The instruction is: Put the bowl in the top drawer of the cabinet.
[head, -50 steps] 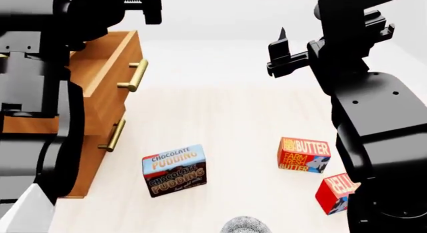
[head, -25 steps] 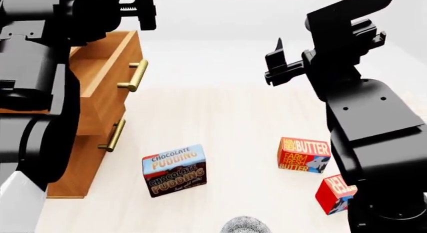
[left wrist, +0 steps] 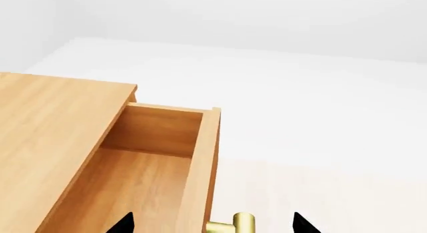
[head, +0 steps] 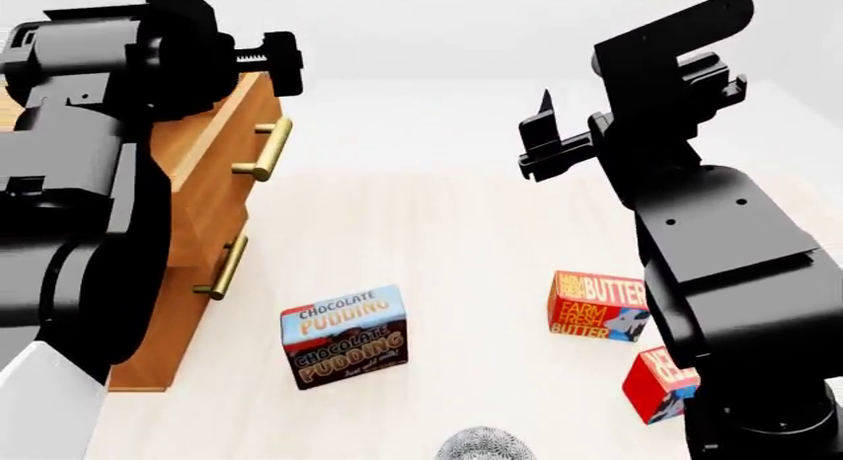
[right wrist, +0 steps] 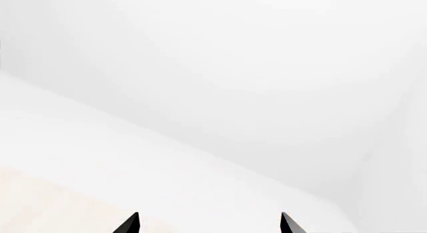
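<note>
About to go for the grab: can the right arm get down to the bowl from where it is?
Probably yes. The bowl sits bare at the near edge of the head view with nothing over it. The right hand is raised, open and empty, and the butter box stands off to one side.

Cabinet [head: 197, 243] at left, top drawer [left wrist: 147, 168] pulled out. Pudding box [head: 344, 336] on floor right of cabinet; butter box [head: 599, 306] farther right. Bowl [head: 483, 446] nearest, between them.

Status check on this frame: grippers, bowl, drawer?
Both grippers open, empty. Top drawer pulled out, nothing inside. Bowl at near floor edge, ungrasped. Pudding box between bowl and cabinet.
</note>
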`<state>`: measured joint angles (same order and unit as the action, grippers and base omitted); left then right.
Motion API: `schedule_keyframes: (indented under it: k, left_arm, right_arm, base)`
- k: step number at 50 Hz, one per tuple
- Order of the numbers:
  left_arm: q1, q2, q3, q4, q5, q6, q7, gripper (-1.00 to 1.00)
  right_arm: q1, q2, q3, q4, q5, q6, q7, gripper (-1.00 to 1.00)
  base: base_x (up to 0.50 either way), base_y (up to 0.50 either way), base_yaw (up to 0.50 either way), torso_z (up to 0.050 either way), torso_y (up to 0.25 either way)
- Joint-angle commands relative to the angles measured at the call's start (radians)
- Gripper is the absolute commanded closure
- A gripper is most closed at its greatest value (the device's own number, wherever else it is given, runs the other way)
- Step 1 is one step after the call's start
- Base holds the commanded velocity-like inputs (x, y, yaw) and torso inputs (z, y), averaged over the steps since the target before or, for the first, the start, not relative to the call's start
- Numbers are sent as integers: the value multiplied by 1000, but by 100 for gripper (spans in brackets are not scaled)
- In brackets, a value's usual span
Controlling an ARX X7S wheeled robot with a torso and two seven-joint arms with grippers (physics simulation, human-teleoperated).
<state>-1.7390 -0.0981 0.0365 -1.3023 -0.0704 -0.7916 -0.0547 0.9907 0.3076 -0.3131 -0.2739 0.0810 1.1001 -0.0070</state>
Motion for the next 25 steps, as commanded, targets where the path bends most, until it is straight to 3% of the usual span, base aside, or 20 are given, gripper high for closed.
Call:
schedule_keyframes:
  k: [1, 25]
  left_arm:
    - [27, 5, -55, -6, 42, 5, -9, -100]
    - [85, 22, -88, -6, 62, 5, -28, -100]
  right_arm:
    - [-13, 7, 0, 6, 5, -8, -3, -100]
    - [-35, 21, -7, 24, 16, -34, -10, -100]
  base:
    - [0, 0, 0, 0, 0]
    - [0, 0, 0, 0, 0]
